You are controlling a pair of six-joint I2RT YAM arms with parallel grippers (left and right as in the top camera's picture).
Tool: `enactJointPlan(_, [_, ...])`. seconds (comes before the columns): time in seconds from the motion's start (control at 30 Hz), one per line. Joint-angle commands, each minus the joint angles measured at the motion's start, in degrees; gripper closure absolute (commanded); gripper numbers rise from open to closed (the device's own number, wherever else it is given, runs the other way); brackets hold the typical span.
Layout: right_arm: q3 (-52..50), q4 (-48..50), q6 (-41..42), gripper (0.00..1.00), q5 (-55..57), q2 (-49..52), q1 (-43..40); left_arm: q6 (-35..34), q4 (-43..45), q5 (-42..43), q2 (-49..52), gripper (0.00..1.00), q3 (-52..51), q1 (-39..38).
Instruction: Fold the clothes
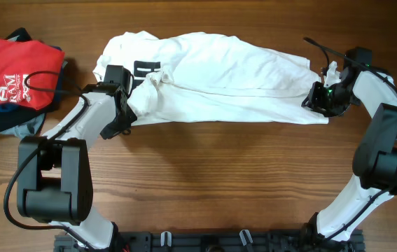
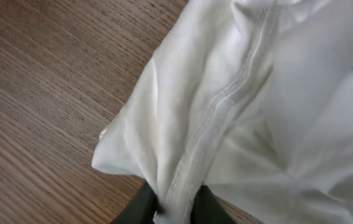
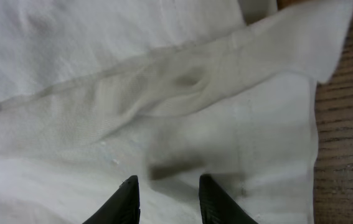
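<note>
White T-shirt [image 1: 233,77] lies bunched across the far middle of the table [image 1: 205,182]; an arm at each end.
Red shirt [image 1: 16,70] far left; left gripper [image 2: 175,208] pinches the T-shirt's lower-left edge; right gripper [image 3: 171,199] over the right hem, jaws narrowly apart, gripping nothing.

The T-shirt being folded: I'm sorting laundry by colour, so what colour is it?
The T-shirt is white with black lettering, clearest in the overhead view.
</note>
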Motion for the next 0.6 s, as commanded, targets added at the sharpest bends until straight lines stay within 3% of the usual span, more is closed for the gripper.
enactJointPlan(0.0, [-0.94,0.09,-0.76,0.68,1.97,-0.59,0.24,-0.26,-0.07,-1.42,0.0,0.94,-0.37,0.11])
enactJointPlan(0.1, [-0.94,0.09,-0.76,0.68,2.1,-0.59,0.24,-0.04,-2.91,-5.38,-0.02,0.96,-0.37,0.11])
enactJointPlan(0.27, [-0.94,0.15,-0.74,0.68,2.1,-0.59,0.24,0.17,-8.28,-35.39,-0.02,0.96,-0.35,0.11])
enactJointPlan(0.33, [-0.94,0.13,-0.76,0.68,2.49,-0.59,0.24,0.17,-8.2,-42.6,-0.02,0.96,-0.35,0.11])
enactJointPlan(0.57, [-0.94,-0.31,-0.48,0.68,4.22,-0.59,0.24,0.17,-8.07,-41.66,-0.02,0.96,-0.35,0.11])
